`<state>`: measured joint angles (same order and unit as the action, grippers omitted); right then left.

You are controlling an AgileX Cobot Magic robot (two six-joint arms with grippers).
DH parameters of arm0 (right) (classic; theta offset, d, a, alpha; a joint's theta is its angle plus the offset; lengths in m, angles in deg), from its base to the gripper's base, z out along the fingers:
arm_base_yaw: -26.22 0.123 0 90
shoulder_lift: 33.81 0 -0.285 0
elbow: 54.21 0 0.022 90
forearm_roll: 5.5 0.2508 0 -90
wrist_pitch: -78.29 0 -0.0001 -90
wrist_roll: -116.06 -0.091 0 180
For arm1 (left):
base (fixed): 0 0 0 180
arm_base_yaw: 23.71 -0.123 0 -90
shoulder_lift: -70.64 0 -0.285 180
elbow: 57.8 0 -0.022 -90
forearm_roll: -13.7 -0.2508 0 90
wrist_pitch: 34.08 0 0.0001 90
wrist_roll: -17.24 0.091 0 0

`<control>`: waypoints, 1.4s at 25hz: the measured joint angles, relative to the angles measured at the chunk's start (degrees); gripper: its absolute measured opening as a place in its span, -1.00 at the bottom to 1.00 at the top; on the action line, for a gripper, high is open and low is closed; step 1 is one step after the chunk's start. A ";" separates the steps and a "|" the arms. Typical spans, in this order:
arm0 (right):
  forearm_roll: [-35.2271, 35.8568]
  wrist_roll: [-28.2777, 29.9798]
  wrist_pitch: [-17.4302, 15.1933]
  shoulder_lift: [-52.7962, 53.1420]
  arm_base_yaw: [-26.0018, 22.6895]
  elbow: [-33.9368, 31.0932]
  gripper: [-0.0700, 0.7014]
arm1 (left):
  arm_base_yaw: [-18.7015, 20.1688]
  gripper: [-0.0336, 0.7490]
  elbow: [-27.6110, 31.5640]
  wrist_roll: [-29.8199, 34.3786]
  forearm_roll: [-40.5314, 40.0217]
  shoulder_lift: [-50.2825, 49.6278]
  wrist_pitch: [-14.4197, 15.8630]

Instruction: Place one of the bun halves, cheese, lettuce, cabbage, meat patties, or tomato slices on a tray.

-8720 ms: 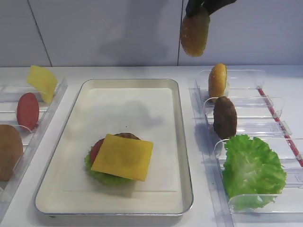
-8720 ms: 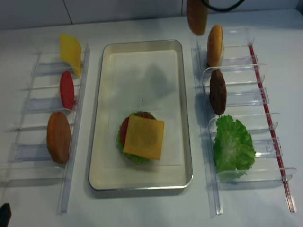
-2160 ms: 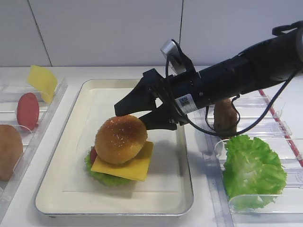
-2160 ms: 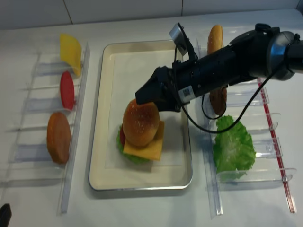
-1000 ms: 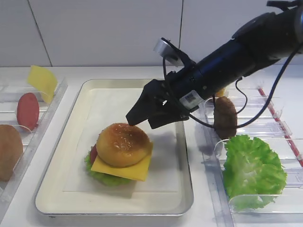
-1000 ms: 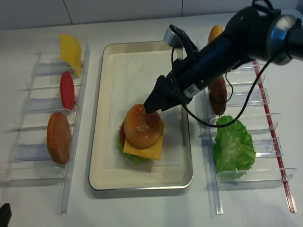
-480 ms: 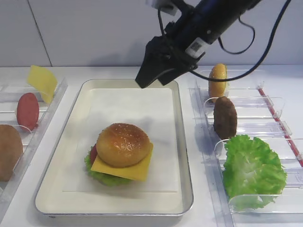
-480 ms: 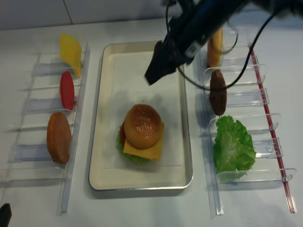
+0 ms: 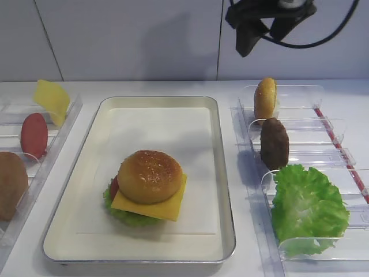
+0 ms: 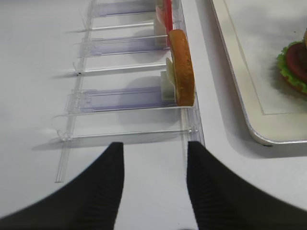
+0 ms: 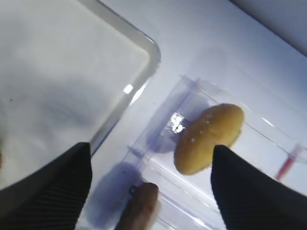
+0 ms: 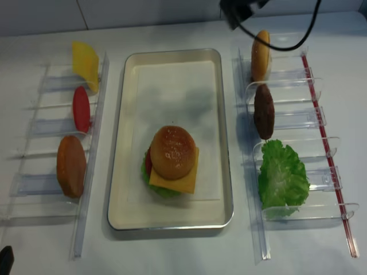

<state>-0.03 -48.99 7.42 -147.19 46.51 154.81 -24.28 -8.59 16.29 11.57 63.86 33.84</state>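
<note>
On the cream tray (image 9: 220,173) stands a stack: a domed seeded bun half (image 9: 150,176) on a yellow cheese slice (image 9: 154,206), with tomato (image 9: 113,187) and lettuce (image 9: 118,215) showing underneath. My right gripper (image 9: 259,34) hangs high above the right rack, open and holding nothing. In the right wrist view its fingers (image 11: 48,187) frame a racked bun half (image 11: 208,139), a meat patty (image 11: 139,206) and the tray corner (image 11: 148,52). My left gripper (image 10: 153,158) is open and low over the table in front of the left rack, near a bun half (image 10: 182,67).
The clear left rack holds a cheese slice (image 9: 52,101), a tomato slice (image 9: 33,134) and a bun half (image 9: 10,184). The right rack holds a bun half (image 9: 265,98), a meat patty (image 9: 274,143) and a lettuce leaf (image 9: 305,208).
My right gripper, open, has lifted away from the bun top on the stack and swung up and right to above the right rack. The stack has stayed put.
</note>
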 joint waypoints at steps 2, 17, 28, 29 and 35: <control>-2.51 -0.86 -0.10 4.14 -0.27 -4.03 0.61 | 0.00 -0.08 0.00 0.00 0.00 0.00 0.00; 7.18 4.64 5.42 48.84 -12.16 -39.81 0.61 | 0.00 -0.08 0.00 0.00 0.00 0.00 0.00; 7.19 0.14 9.95 67.78 -12.16 -60.55 0.61 | 0.00 -0.08 0.00 0.00 0.00 0.00 0.00; 7.19 -0.12 10.07 69.40 -12.16 -61.74 0.61 | 0.00 -0.08 0.00 0.00 0.00 0.00 0.00; 6.07 -0.97 10.17 79.91 -12.16 -68.62 0.61 | 0.00 -0.08 0.00 0.00 0.00 0.00 0.00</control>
<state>6.04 -49.96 17.58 -67.28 34.34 86.19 -24.28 -8.59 16.29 11.57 63.86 33.84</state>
